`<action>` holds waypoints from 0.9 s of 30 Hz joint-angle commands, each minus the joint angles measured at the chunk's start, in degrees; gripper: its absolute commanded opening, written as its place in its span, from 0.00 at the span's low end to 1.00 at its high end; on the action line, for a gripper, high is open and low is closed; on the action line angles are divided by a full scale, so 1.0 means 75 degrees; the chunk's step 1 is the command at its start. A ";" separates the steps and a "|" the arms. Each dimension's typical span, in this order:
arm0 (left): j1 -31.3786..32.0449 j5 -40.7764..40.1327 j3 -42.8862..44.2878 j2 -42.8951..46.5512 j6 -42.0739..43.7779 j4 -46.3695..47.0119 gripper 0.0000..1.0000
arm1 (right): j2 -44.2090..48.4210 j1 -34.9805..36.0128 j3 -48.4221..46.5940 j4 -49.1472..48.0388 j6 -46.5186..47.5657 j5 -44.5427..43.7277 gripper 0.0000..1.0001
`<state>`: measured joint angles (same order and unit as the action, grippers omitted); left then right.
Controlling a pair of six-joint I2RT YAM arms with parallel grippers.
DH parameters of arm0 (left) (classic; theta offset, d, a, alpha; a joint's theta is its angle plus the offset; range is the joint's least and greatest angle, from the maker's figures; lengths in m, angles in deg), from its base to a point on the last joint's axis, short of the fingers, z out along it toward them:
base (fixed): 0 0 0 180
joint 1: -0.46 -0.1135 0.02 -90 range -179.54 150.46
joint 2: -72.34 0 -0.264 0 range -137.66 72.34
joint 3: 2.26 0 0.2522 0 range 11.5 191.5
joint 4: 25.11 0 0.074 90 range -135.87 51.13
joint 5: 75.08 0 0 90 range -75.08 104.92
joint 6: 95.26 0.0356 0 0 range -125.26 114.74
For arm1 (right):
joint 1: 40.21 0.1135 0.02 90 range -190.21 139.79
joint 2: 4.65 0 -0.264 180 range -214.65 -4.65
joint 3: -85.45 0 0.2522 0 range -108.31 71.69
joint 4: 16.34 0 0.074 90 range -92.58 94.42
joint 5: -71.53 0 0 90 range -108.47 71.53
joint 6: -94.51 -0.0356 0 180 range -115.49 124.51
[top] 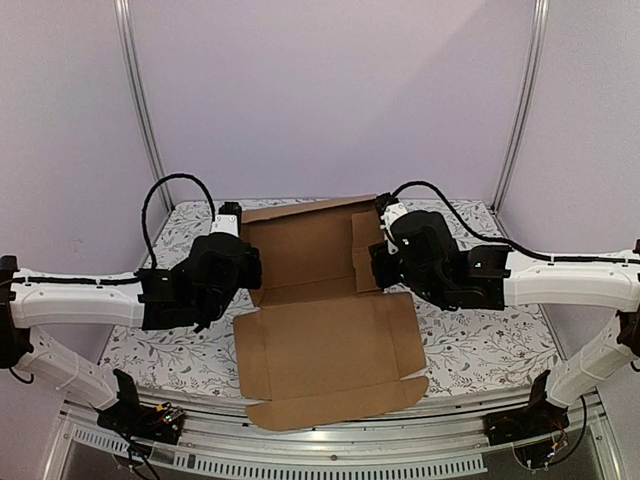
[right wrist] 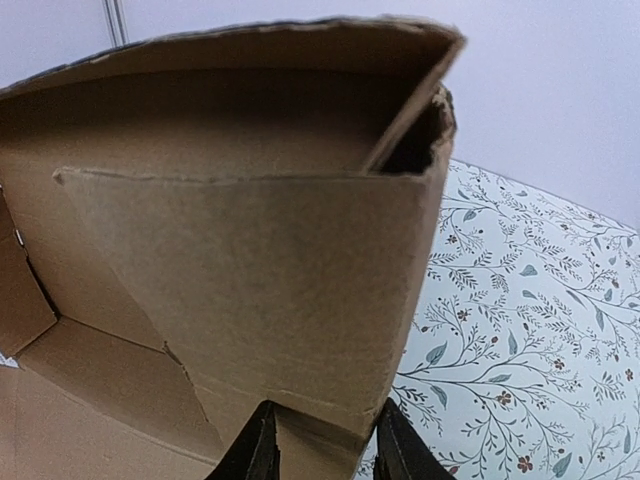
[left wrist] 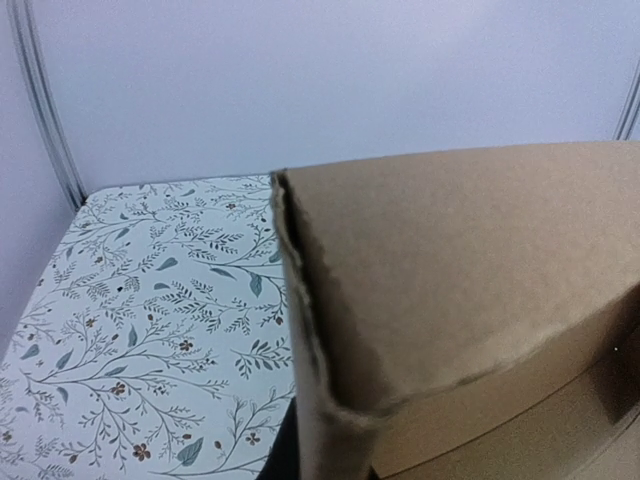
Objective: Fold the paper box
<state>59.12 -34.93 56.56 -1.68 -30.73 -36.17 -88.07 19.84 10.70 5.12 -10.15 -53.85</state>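
Well, with the box (top: 320,335) half-folded on the table (top: 470,345), left gripper (top: 236,222) pressed together at its back-left corner and right gripper (right wrist: 325,450) straddling the right wall (right wrist: 250,280) (pinching or not, I cannot tell), I fear a weak hold lets this wall spring flat.

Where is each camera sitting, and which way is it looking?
Top external: high behind the arms, looking down and forward at the flowery table and the paper box; the left arm and right arm both show.
Left wrist: on the left arm, facing the back wall past the box's raised left corner; only a bit of its jaws shows.
Right wrist: on the right arm, close to a raised flap; its two dark fingertips flank the cardboard's bottom edge.
Shared: all three see the box and the table.
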 commanded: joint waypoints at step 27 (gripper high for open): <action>0.0351 0.0653 0.0029 0.0546 -0.0004 0.0260 0.00 | 0.1796 -0.0180 0.1391 -0.1521 0.0373 0.1835 0.65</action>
<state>59.99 -32.39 56.56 1.14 -30.56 -35.69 -76.18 19.10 20.36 -4.23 -7.46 -43.46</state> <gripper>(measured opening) 0.026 0.636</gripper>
